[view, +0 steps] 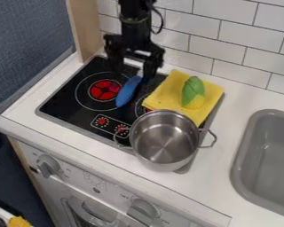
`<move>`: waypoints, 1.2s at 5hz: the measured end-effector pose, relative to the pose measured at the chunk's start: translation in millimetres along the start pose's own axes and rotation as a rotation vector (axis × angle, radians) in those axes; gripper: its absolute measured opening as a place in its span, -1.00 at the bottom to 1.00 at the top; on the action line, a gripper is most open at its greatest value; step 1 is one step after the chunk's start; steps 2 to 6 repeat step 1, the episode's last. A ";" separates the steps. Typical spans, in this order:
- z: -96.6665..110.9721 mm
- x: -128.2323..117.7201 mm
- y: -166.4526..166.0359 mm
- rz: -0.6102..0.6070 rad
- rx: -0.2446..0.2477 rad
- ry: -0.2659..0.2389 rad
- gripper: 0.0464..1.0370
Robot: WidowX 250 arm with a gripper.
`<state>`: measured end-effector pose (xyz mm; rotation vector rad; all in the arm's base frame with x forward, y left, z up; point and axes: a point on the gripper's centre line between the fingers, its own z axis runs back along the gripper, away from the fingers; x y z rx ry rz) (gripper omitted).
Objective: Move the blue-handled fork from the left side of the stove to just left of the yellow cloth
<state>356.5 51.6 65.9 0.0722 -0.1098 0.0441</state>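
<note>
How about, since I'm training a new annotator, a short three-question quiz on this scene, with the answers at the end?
1. Multiple choice: what lies on the yellow cloth?
A) a fork
B) a green and yellow toy corn cob
C) a red apple

2. True or false: the metal pot is empty.

3. Short answer: what colour is the long object on the stove, nearest the gripper?

Key: 1 B; 2 true; 3 blue.

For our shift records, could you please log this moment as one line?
pincer: open, over stove | nearest: blue object, on stove | steel pot: stove's front right | toy corn: on yellow cloth
</note>
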 end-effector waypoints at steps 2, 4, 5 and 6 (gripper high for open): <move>3.8 -4.3 -5.0 -0.010 -0.030 -0.008 0.93; 3.8 -4.3 -5.0 -0.010 -0.030 -0.008 0.93; 3.8 -4.3 -5.0 -0.010 -0.030 -0.008 0.93; 3.8 -4.3 -5.0 -0.010 -0.030 -0.008 0.93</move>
